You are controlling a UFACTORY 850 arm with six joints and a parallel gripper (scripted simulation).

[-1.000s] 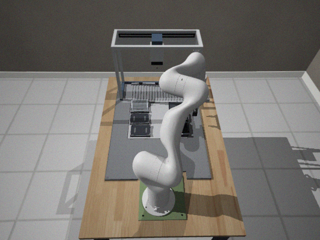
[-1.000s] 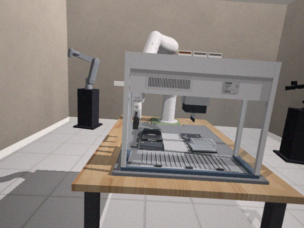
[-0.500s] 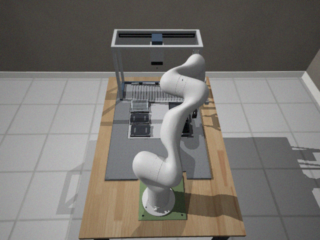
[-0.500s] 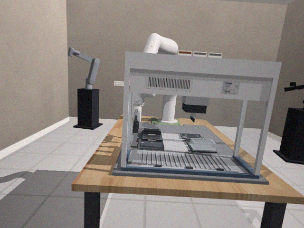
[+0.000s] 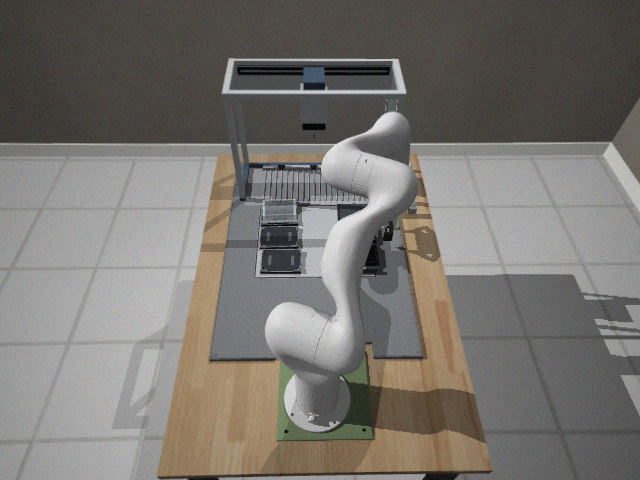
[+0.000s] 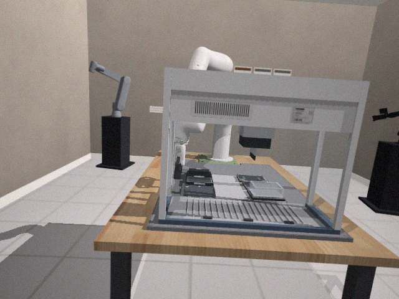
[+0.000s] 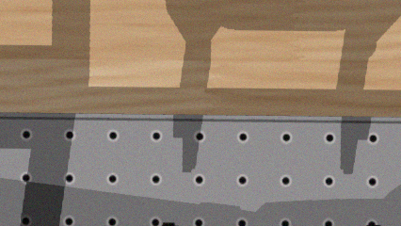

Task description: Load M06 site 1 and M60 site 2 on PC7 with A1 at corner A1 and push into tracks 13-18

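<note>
The plate carrier PC7 (image 6: 198, 185) lies on the apron in front of the rails (image 6: 240, 209). Dark plates sit on it, but they are too small to tell apart. In the top view the arm hides most of the carrier (image 5: 373, 258). My gripper (image 6: 177, 169) is open and empty. It hangs low beside the carrier's outer long side, near the instrument's corner post, and also shows in the top view (image 5: 386, 235). The clear deep-well block M09 (image 5: 279, 210) sits in the far nest, S3. The two nearer nests (image 5: 279, 249) look dark and flat. The wrist view shows no fingers, only the perforated deck (image 7: 221, 160) and the wooden table (image 7: 264, 56).
The instrument's grey frame (image 6: 264, 93) stands over the rails, with a pipetting head (image 6: 255, 137) hanging inside. Its posts (image 6: 164, 180) flank the rail area. The deck's edge and the table's right side are close to the gripper.
</note>
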